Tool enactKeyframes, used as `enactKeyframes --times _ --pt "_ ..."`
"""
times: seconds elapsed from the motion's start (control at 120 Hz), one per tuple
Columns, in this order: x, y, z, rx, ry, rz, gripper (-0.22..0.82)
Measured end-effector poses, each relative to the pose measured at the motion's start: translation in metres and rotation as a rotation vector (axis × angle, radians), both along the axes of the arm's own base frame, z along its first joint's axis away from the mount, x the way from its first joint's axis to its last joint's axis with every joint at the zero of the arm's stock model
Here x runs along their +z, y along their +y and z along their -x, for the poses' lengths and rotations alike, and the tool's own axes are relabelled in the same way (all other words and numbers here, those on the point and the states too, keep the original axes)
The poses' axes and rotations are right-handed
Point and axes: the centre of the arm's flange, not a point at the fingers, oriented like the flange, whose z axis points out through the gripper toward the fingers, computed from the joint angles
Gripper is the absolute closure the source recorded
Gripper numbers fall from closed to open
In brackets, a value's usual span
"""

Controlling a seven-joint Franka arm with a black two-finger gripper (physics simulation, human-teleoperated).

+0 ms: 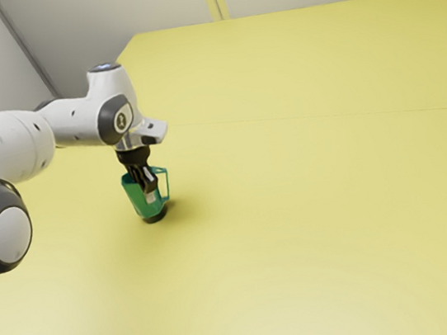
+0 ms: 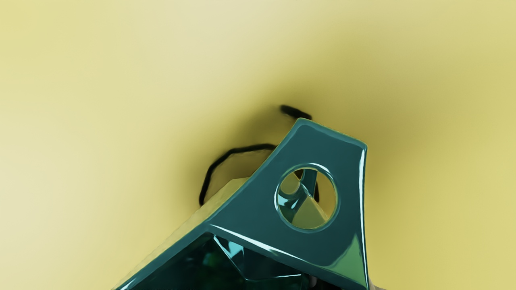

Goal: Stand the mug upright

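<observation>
In the exterior view, the black gripper (image 1: 148,182) points down at the green mug (image 1: 138,198), overlapping its upper part on the handle side. The mug's opening faces up and its body leans a little; its handle is toward the exterior view's right. A dark patch lies at its base, and I cannot tell whether the base rests flat. From the wrist view, the teal mug (image 2: 250,229) shows its rim and the broad top of its handle, with a round hole through it. How the gripper meets the mug wall is hidden.
A yellow table (image 1: 324,228) extends around the mug. Behind it stands a raised yellow panel (image 1: 300,61). The white arm (image 1: 8,148) comes in from the exterior view's left.
</observation>
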Motion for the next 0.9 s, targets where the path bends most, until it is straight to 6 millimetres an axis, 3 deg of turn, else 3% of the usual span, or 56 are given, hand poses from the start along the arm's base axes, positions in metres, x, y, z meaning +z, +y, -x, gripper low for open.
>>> enactKeyframes --times 0.367,0.525,0.617,0.767,0.9 --pt "-0.012 -0.001 0.0 0.011 0.002 -0.004 0.78" --pt "-0.016 0.001 0.002 0.023 0.01 0.003 0.43" --pt "-0.014 0.0 0.003 0.025 0.008 0.004 0.28" --pt "0.001 0.002 0.003 0.028 -0.015 0.004 0.14" --pt "0.039 0.004 0.005 0.031 -0.077 0.013 0.07"
